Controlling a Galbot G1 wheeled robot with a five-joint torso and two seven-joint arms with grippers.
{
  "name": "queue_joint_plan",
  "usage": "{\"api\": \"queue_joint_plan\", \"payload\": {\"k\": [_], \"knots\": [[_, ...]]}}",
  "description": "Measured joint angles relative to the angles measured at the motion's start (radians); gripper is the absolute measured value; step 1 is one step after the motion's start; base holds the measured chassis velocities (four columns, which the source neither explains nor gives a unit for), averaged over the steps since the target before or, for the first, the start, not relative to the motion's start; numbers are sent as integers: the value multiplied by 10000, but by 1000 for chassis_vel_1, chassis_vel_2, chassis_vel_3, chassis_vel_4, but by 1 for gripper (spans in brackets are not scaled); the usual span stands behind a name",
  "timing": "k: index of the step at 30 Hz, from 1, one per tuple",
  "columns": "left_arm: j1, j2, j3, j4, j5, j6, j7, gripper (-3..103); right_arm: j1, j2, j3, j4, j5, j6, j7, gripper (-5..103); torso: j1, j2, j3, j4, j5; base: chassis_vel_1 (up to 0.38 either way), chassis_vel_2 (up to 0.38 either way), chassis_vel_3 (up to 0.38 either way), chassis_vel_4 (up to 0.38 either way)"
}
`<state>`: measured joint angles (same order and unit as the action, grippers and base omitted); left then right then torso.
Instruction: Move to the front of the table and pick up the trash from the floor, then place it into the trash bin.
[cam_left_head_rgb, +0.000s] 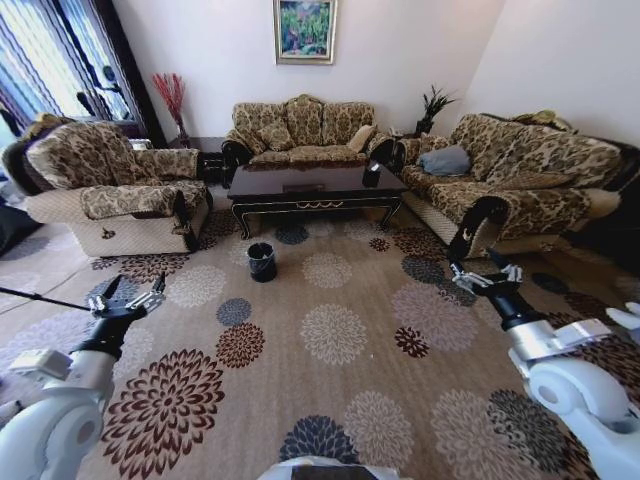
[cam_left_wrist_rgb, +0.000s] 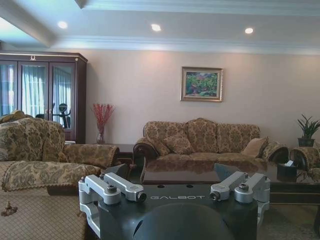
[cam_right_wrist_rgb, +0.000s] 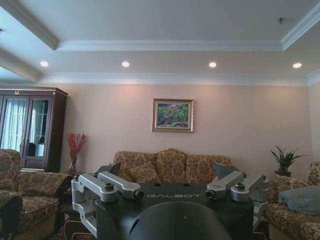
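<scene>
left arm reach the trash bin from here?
Probably not. The trash bin stands far ahead by the table; the left gripper, fingers open, is held high and well short. Open carpet lies between, nothing blocking.

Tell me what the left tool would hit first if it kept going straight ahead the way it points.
Likely the far sofa or the wall behind it: the open left tool points forward over the carpet and table toward it, though depth is unclear.

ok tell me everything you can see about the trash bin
The trash bin is a small round black bucket. It stands upright on the floral carpet, just in front of the table near its left end, apart from it. Nothing touches it.
</scene>
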<state>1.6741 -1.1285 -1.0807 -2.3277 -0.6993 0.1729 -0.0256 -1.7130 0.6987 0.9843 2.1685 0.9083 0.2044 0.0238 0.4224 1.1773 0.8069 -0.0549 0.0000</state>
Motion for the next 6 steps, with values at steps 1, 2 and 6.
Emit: {"api": "queue_joint_plan", "payload": {"k": [1, 2, 6], "knots": [[27, 12, -33, 1, 3, 3, -6, 100, 27, -11, -10, 47, -2, -53, -6, 100, -2, -4, -3, 0, 0, 0, 0, 0, 0], [27, 12, -33, 1, 3, 3, -6, 100, 27, -11, -10, 47, -2, -53, -6, 100, -2, -4, -3, 0, 0, 0, 0, 0, 0], [79, 36, -105, 19, -28, 4, -8, 100, 241, -95, -250, 201, -54, -215, -104, 100, -13, -31, -17, 1, 0, 0, 0, 0, 0]]}}
